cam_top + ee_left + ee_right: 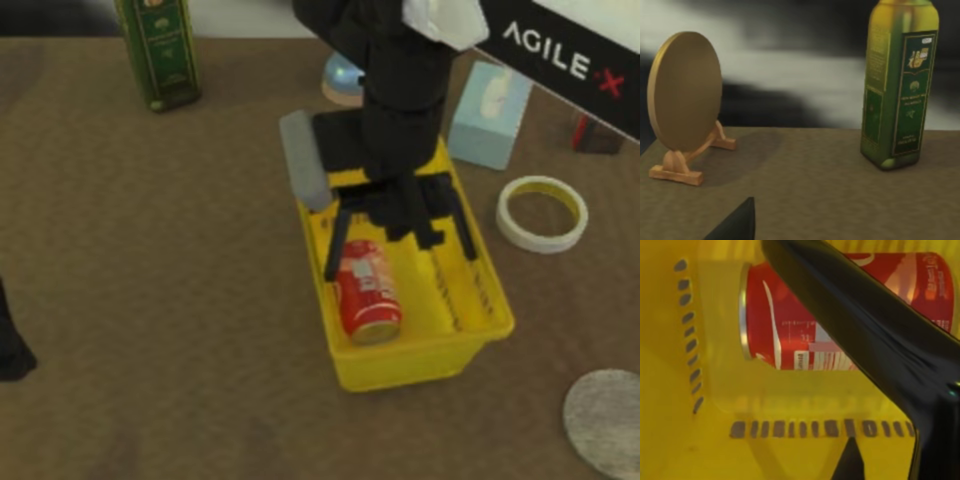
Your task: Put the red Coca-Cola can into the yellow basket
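I see a brown cloth-covered table [150, 300] under soft light, with a blurred dark-and-white backdrop [790, 75] beyond its edge.

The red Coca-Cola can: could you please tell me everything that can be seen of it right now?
The red Coca-Cola can is a small metal-looking cylinder, red with white script, printed label text and a silver rim. It lies on its side on the floor of the yellow basket, along the wall toward the table's left, one end facing the near wall. The right gripper hangs above the basket, not holding it.
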Tool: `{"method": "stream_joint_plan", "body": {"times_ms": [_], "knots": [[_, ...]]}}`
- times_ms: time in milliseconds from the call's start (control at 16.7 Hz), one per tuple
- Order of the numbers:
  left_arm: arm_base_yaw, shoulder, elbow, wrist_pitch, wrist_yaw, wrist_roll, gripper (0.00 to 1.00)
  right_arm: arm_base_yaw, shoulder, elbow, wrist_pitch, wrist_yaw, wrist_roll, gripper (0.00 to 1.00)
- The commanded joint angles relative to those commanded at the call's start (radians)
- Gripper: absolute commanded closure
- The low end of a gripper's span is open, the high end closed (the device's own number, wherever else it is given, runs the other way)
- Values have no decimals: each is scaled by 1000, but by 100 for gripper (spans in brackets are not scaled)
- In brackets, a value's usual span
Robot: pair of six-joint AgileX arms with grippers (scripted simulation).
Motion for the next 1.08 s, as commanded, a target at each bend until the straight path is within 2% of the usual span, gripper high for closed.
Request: {"method": "stream_joint_plan", "body": {"times_ms": [1080], "knots": [[0,0,0,0,0,0,0,-2,4,19,-18,1,-5,100]]}}
